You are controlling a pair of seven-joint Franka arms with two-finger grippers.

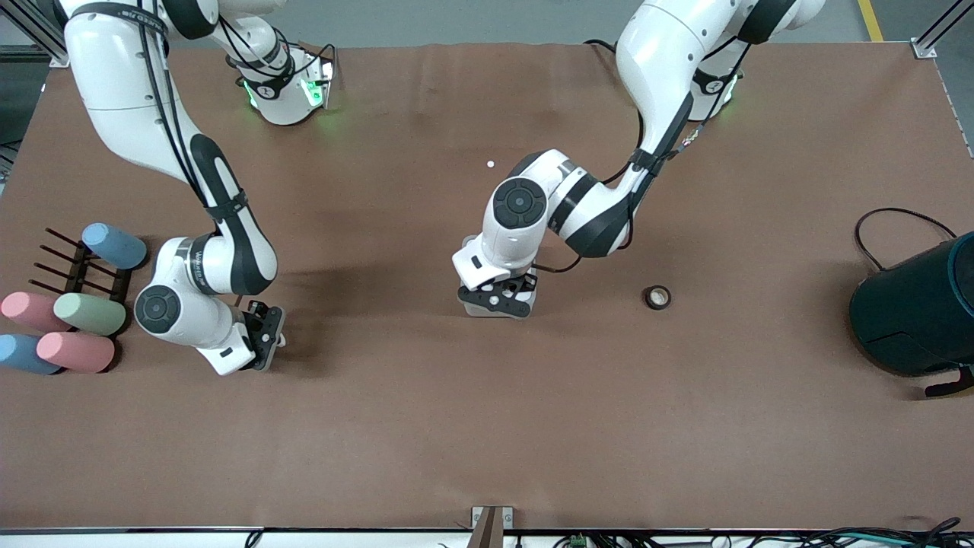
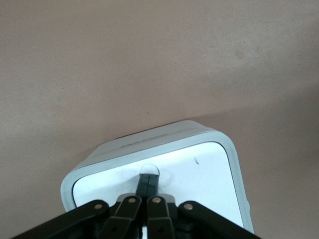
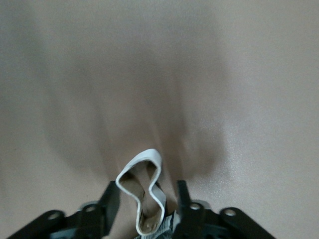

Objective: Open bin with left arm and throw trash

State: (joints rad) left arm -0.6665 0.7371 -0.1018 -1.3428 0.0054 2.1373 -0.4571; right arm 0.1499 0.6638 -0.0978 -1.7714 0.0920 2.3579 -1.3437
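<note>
I see my left gripper (image 2: 144, 185) clenched, fingertips on the smooth white lid of the rounded grey plastic bin (image 1: 498, 304) mid-tabletop. My right gripper (image 3: 144, 199) straddles the packet (image 3: 144, 199) and its white loop; I cannot tell whether it grips. The tape ring (image 1: 657, 297) lies beside the bin.

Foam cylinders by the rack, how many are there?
5, all at the right arm's end: blue on the black rack, green, two pink, another blue. More may be hidden.
</note>
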